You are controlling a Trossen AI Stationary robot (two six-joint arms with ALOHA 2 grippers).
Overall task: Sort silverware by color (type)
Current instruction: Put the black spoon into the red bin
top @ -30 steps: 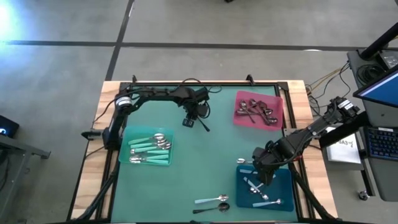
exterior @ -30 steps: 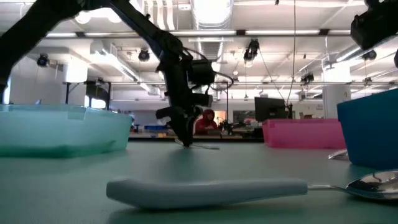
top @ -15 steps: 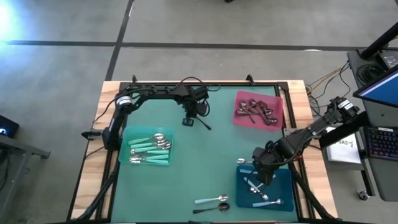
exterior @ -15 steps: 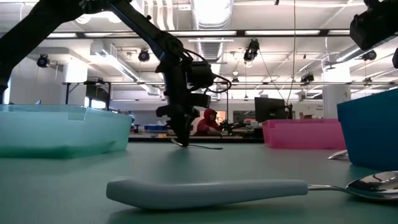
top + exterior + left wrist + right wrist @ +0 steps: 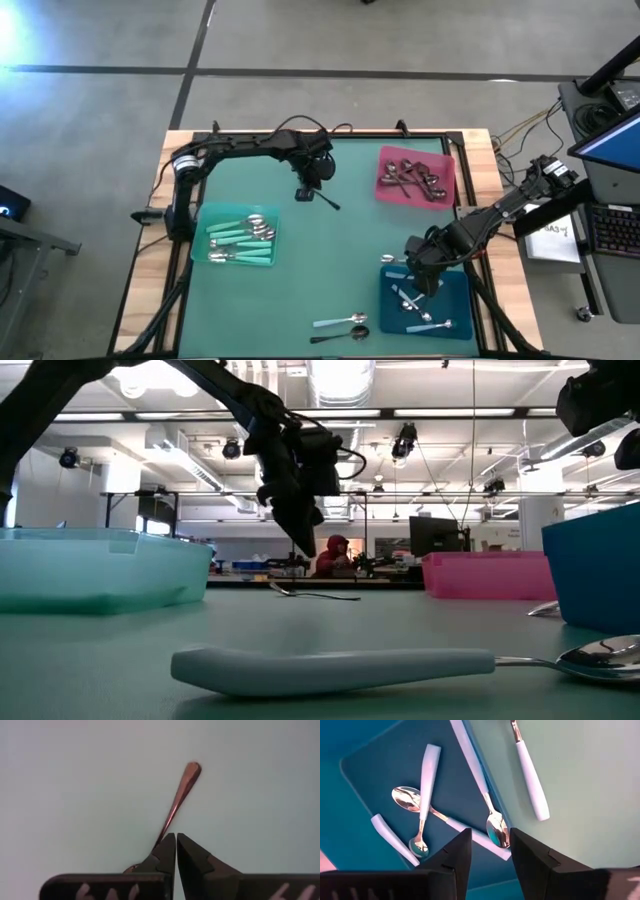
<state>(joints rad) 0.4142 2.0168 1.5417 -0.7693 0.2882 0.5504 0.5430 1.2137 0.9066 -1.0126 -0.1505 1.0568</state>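
The left arm reaches in from the table's far-left corner, elbow bent, and its left gripper hangs over the far middle of the green table, raised clear of the surface in the low view. Its fingers are pressed together with nothing between them. The dark metal spoon lies flat on the table just beneath and ahead of those tips, not held, its handle stretching away from them.

On the other side, the right gripper hovers over the blue tray, fingers apart and empty. Below it lie pale-blue-handled spoons, crossed over one another in the tray, and one more white-handled spoon lies just outside the tray's edge on the table.

Around them: the teal tray at the left holds the teal-handled spoons, the pink tray at the far right holds dark metal spoons, and two loose spoons lie at the near edge.
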